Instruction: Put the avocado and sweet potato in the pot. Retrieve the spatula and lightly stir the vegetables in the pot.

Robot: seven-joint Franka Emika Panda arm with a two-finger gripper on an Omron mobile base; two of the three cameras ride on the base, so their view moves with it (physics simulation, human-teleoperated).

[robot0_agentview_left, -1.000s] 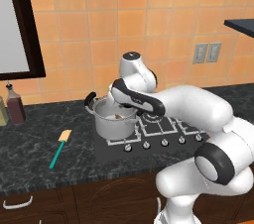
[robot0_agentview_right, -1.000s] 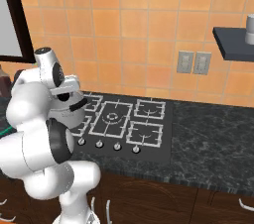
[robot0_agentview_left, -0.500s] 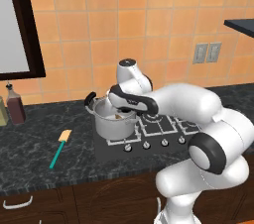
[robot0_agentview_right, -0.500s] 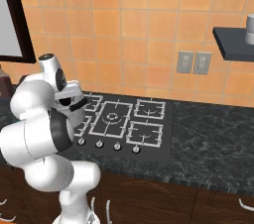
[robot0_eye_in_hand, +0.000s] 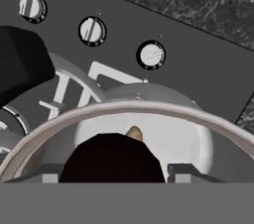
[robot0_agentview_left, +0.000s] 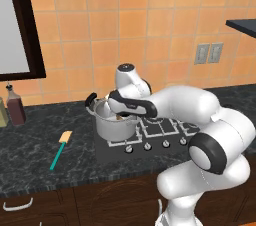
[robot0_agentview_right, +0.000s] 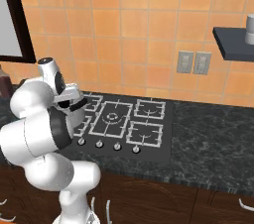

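The tool is seen at the end of the white arm, lowered over the mouth of the pot. Whether its fingers are spread or closed cannot be told, as they are hidden by the hand and the pot rim. In the hand view, the pot is looked into from just above its rim: a dark rounded item lies inside, with a small tan tip showing behind it. One black loop handle of the pot is seen at the left of that view.

The pot is placed on the front left burner of the stove, above a row of knobs. The spatula is laid flat on the dark stone bench, well apart from the pot on its left, with its tan blade pointing toward the wall. Two bottles are stood by the wall at the far left.
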